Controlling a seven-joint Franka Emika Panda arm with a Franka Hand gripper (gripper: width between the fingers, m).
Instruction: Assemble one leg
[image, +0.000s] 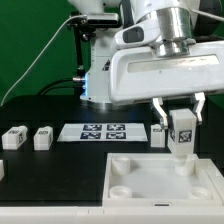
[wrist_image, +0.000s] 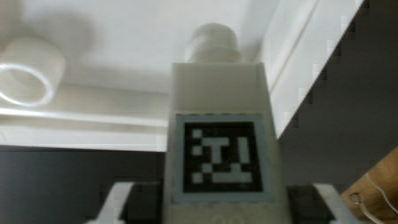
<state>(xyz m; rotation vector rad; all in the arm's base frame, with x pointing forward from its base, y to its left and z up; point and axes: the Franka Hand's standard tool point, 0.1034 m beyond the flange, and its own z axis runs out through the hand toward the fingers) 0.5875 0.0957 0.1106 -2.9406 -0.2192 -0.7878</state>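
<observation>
Fingers (image: 160, 108) of the Panda arm's gripper (image: 181, 120) are closed narrowly on the leg (image: 182, 133), gripping it from both sides and holding it upright, tag outward, over the far corner of the white panel (image: 150, 185) on the exterior view's right. Whether its lower end touches the panel cannot be told. The wrist view shows its peg (wrist_image: 214, 42) pointing at the panel. Three spare legs (image: 43, 137) lie near the marker board (image: 105, 131).
</observation>
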